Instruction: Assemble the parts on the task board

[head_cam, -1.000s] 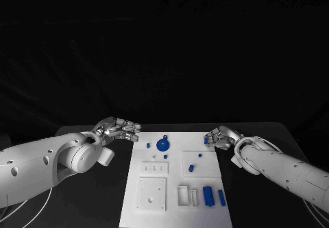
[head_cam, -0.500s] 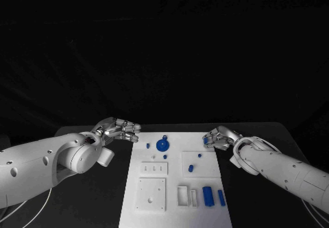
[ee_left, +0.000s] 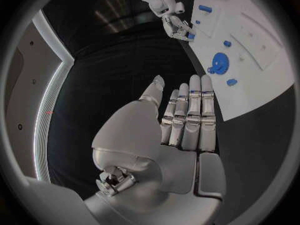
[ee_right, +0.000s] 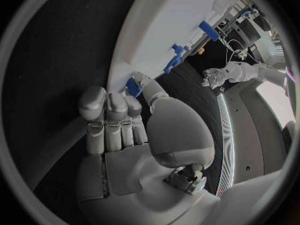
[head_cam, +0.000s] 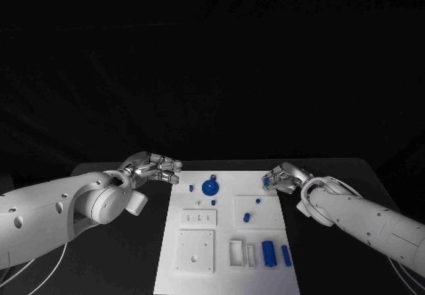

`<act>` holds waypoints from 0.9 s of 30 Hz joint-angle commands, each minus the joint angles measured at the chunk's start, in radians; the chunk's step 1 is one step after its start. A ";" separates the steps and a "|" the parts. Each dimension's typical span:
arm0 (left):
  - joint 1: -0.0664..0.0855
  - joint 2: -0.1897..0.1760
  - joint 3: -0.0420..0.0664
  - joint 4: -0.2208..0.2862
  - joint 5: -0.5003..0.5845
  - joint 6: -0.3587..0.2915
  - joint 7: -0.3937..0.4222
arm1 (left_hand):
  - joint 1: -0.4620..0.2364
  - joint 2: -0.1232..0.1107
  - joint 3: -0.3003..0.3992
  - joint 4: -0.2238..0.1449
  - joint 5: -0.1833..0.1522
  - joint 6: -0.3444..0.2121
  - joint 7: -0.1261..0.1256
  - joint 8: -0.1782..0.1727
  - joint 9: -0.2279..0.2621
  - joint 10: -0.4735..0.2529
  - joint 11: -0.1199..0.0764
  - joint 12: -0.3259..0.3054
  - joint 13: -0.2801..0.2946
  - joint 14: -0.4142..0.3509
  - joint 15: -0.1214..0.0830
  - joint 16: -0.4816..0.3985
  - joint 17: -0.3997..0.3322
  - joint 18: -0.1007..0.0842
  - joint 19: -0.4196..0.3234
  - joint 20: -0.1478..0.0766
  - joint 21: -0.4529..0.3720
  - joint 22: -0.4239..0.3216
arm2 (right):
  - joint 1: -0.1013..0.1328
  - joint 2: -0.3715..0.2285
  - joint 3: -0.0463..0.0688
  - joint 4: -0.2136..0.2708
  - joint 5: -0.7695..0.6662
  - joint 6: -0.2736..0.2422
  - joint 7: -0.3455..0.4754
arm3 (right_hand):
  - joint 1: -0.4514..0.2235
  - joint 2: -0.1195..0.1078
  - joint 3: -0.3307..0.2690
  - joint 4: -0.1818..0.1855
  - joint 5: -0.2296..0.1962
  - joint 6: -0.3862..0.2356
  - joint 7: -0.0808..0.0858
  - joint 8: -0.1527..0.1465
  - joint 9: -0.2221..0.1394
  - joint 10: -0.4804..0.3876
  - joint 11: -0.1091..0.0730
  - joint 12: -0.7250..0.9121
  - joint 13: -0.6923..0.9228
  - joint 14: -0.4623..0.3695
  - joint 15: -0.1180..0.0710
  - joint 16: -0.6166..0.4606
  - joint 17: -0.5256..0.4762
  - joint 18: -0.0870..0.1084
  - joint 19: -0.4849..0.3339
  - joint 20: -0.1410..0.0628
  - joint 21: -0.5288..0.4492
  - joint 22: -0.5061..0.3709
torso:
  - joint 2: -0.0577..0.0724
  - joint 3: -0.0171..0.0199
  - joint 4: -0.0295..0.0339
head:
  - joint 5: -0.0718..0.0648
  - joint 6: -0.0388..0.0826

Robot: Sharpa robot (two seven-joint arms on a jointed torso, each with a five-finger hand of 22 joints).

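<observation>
The white task board [head_cam: 226, 270] lies in the middle of the table. At its far right corner my right hand [head_cam: 284, 177] pinches a small blue part [head_cam: 266, 182] between thumb and fingers; the right wrist view shows the part [ee_right: 133, 87] at the board's edge [ee_right: 156, 40]. My left hand [head_cam: 156, 166] hovers beside the far left corner, fingers extended and holding nothing [ee_left: 184, 117]. A round blue part [head_cam: 210, 187] sits near the board's far end. Two blue cylinders [head_cam: 268, 252] lie near the front right.
Small blue pegs [head_cam: 247, 216] dot a raised white plate and the board itself. A white block with a hole [head_cam: 196, 250] and a slotted block [head_cam: 200, 217] sit on its left half. Black table [head_cam: 115, 264] surrounds the board.
</observation>
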 commanded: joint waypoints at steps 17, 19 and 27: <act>0.000 0.002 0.000 -0.001 -0.014 0.026 -0.009 | -0.002 0.010 0.002 -0.005 0.002 -0.001 -0.001 -0.005 0.000 -0.002 -0.002 -0.003 0.001 -0.002 0.003 0.000 0.000 -0.009 -0.007 -0.001 0.007 -0.001 | -0.007 -0.006 -0.003 0.020 0.002 -0.052 -0.030 | -0.002 0.007 0.199 0.010 -0.194 0.056 -0.009 0.003 0.004 0.018 -0.008 0.007 0.010 0.014 -0.008 0.011 0.019 0.003 0.007 -0.010 0.023 0.111 | -0.002 0.0000 -0.0032 | 0.001 -0.002; 0.000 0.002 0.000 -0.002 -0.018 0.029 -0.017 | -0.004 0.011 0.001 -0.003 0.001 0.006 -0.004 -0.005 0.000 0.008 -0.006 -0.003 0.001 0.006 -0.001 0.005 0.002 -0.009 -0.003 -0.004 0.010 0.000 | -0.007 -0.011 -0.003 0.035 0.000 -0.056 -0.034 | -0.002 0.003 0.203 0.013 -0.194 0.057 -0.010 0.003 0.004 0.021 -0.008 0.007 0.012 0.015 -0.008 0.011 0.021 0.003 0.008 -0.010 0.026 0.111 | -0.003 0.0001 -0.0043 | 0.001 -0.001; 0.012 0.018 0.002 -0.021 -0.061 0.083 -0.110 | -0.033 0.016 -0.013 0.021 -0.012 0.074 -0.041 -0.003 0.001 0.198 -0.073 0.012 0.005 0.128 -0.067 0.143 0.074 -0.025 0.083 -0.065 0.098 0.049 | 0.019 -0.040 -0.003 0.150 -0.035 -0.058 -0.079 | -0.005 -0.002 0.200 0.028 -0.209 0.058 -0.012 0.003 0.004 0.025 -0.009 0.008 0.014 0.017 -0.009 0.014 0.027 0.002 0.010 -0.010 0.031 0.112 | -0.017 -0.0026 -0.0122 | 0.007 0.004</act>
